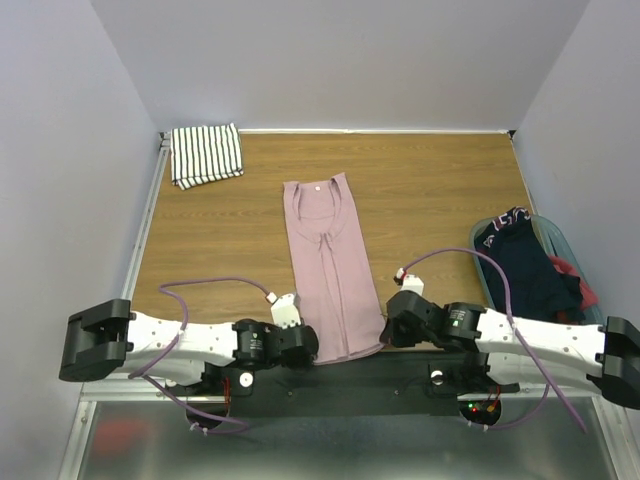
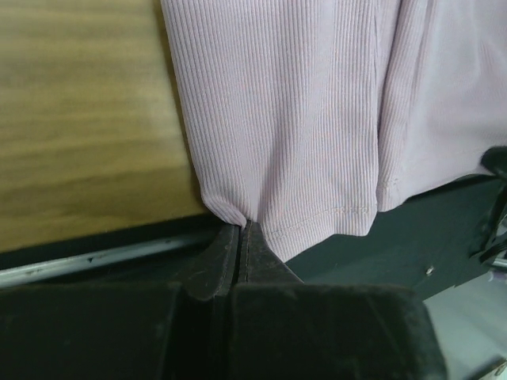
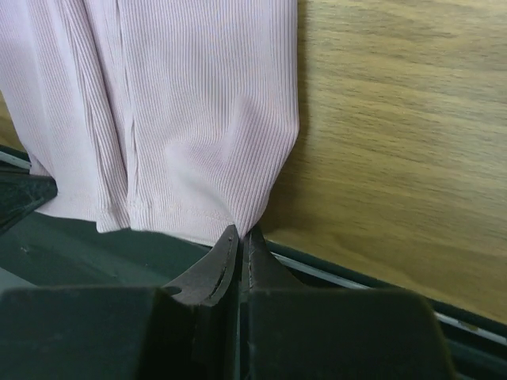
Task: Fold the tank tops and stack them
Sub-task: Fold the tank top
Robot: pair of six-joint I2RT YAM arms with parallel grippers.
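Showing the black-striped white tank top (image 1: 206, 154) folded at 10 o'clock, with left gripper (image 2: 239, 229) and right gripper (image 3: 240, 233) clamped shut on the hem corners of the lengthwise-folded dusty-pink ribbed tank top (image 1: 328, 270).

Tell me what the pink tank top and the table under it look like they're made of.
The pink tank top looks like a soft ribbed knit, probably cotton or a blend. It is matte, with fine lengthwise ribs and a stitched hem. The table has a brown wood-grain surface with a faint sheen. The smooth, even grain suggests laminate or veneer, though solid wood can't be ruled out.
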